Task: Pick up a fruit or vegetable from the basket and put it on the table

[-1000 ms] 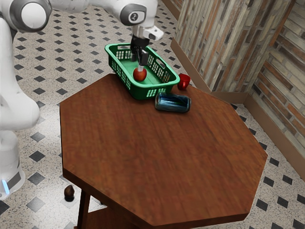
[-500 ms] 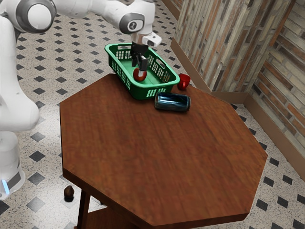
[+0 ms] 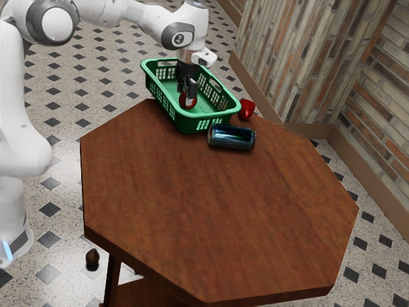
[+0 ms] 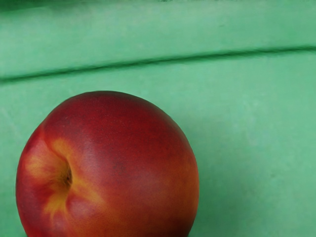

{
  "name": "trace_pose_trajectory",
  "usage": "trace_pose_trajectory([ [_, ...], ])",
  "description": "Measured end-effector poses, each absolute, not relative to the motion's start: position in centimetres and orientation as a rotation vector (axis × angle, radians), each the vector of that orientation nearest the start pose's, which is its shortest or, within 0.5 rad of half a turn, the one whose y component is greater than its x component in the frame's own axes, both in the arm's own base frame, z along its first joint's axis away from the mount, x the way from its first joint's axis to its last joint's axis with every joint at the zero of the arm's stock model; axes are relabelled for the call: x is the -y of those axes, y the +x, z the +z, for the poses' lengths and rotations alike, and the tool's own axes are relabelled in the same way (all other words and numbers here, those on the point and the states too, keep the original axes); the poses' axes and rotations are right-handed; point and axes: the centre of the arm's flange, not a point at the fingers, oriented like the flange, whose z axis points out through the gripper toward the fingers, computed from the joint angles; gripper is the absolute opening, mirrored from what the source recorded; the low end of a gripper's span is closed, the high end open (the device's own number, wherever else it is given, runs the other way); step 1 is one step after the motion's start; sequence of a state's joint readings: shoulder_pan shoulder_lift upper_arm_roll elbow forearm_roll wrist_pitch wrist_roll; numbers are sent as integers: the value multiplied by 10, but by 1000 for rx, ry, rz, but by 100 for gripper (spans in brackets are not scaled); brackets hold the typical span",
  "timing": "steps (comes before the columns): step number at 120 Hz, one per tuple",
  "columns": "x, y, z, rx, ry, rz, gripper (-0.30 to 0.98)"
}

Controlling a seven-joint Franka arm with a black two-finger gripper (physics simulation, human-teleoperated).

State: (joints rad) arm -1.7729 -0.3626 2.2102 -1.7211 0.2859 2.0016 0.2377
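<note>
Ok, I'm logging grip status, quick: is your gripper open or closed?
Gripper: at the red fruit in the green basket; open or closed, I can't tell.

1 white arm bent over the basket (image 3: 208, 123), black gripper (image 3: 188, 102) lowered inside its rim.
The base (image 3: 19, 233), with a blue light strip (image 3: 7, 249), stands well apart from the basket, toward the exterior view's left; the lower arm (image 3: 18, 121) rises from it to 1 grey-ringed joint (image 3: 52, 22) higher than the basket. From there the forearm (image 3: 121, 13) reaches across toward the basket, ending in another grey-ringed joint (image 3: 177, 36) above it. The white wrist (image 3: 193, 51) bends down over the basket, and the gripper points downward within the basket's walls.
</note>
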Motion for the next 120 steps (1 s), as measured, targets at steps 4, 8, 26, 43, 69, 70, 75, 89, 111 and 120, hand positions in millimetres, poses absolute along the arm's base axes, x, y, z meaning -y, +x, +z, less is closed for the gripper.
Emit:
trace_pose_trajectory([
  [4, -334, 541, 451, 202, -3127, -123, 66],
  [8, -335, 540, 451, 202, -3122, -124, 66],
  [26, -339, 540, 451, 192, -3097, -129, 66],
  [43, -344, 541, 448, 195, -3095, -153, 66],
  [69, -347, 544, 449, 196, -3084, -203, 66],
  [70, -347, 545, 448, 196, -3085, -204, 66],
  [75, -348, 546, 446, 196, -3091, -209, 66],
  [89, -348, 548, 440, 196, -3107, -218, 66],
  [111, -350, 548, 440, 199, -3101, -226, 44],
  [120, -350, 548, 440, 200, -3097, -228, 35],
])
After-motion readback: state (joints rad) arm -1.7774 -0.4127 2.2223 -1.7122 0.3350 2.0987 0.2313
